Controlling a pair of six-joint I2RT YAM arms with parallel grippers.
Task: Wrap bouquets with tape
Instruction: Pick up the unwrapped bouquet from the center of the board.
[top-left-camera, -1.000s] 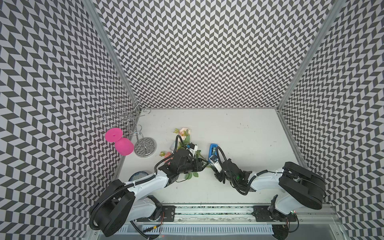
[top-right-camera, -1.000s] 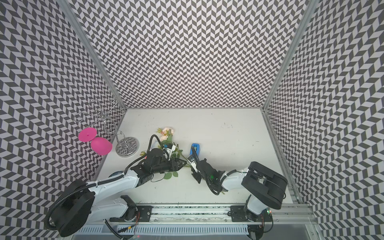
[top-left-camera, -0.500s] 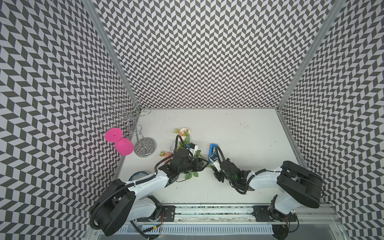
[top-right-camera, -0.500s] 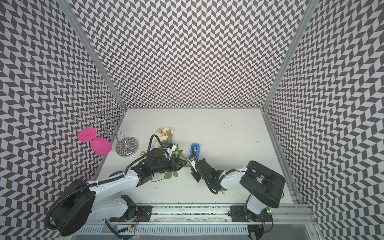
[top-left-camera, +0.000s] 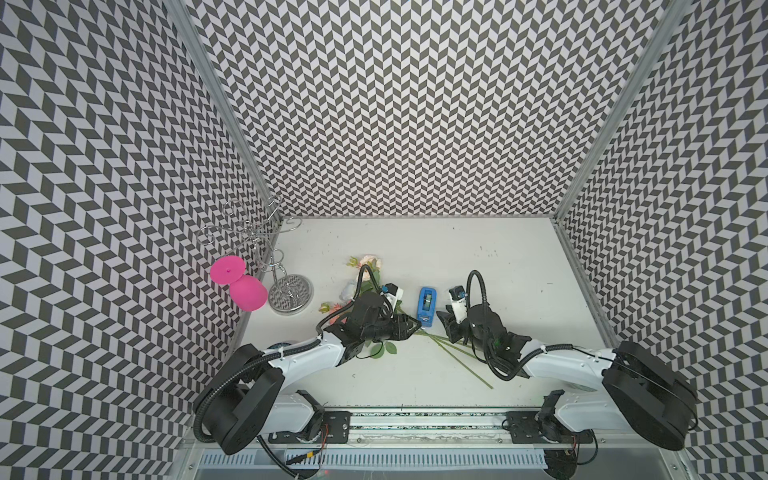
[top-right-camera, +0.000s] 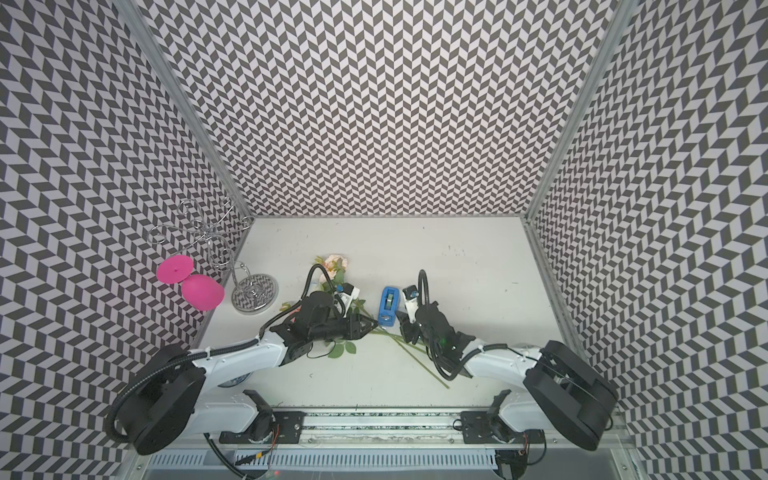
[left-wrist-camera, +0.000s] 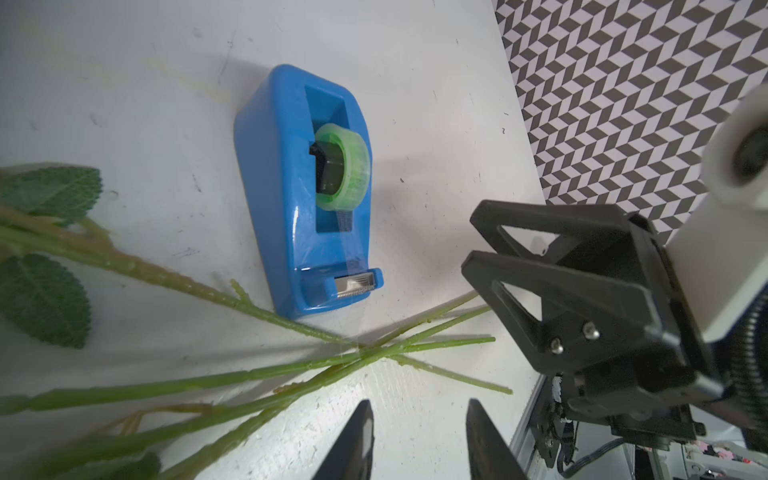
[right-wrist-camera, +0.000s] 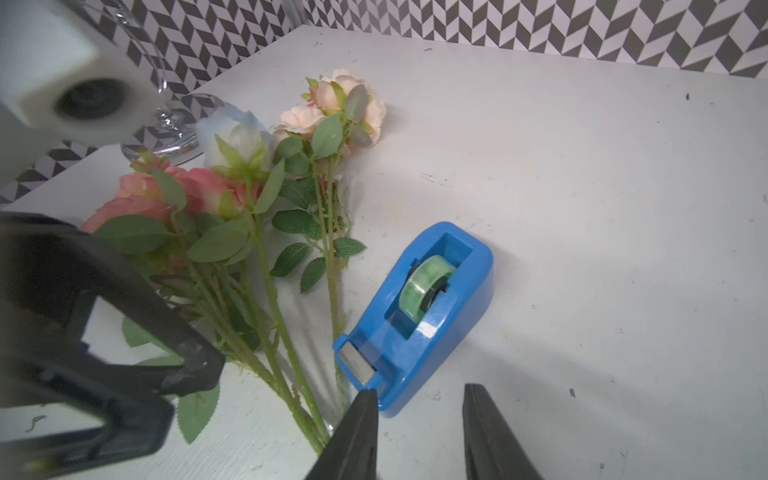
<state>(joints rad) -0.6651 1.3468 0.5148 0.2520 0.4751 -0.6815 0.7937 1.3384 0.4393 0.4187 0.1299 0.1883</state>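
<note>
item 1, bouquets (right-wrist-camera: 266, 199): at least four long stems lying flat on the bench (top-left-camera: 498, 257). the blooms fan toward the far left and the bare ends cross near the front, just beside the cutter end of the dispenser. they are probably laid this way so the crossing sits within reach of the tape. whether any tape already binds the crossing cannot be told.

item 2, tape dispenser (top-left-camera: 427, 305): blue body with a pale green roll, standing on the bench between the two tools. its cutter end faces the near edge, close to one stem (touching or not is unclear). a strip runs from roll to cutter, ready for pulling.

item 3, left tool (left-wrist-camera: 419, 405): fingers spread, with only bench between them, just short of the stem crossing. the left arm stretches low from its base across the leaves, and the tool points toward the robot's right.

item 4, right tool (right-wrist-camera: 420, 390): fingers parted and empty, with both fingertips short of the dispenser's right side. the right arm reaches in low with the wrist aimed at the far side, probably lined up to take the tape end.

item 5, off-task: pink goblet (top-left-camera: 245, 286) beside a wire stand (top-left-camera: 289, 293) at the far left, well apart.
</note>
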